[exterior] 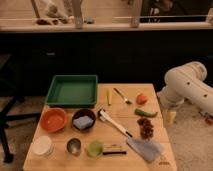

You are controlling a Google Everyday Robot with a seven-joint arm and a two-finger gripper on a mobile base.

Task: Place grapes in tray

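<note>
The grapes (146, 127), a small dark reddish bunch, lie on the wooden table near its right edge. At the table's far left stands the tray (72, 91), large, green, shallow and with nothing in it. My white arm comes in from the right, and my gripper (170, 117) hangs just off the table's right edge. It is a little right of and above the grapes, apart from them. The gripper is open and holds nothing.
An orange fruit (142, 99) and a green pepper (145, 113) lie just behind the grapes. An orange bowl (53, 120) and a dark bowl (83, 120) sit in front of the tray. A white-handled utensil (114, 123), a blue cloth (146, 148) and cups (74, 146) fill the front.
</note>
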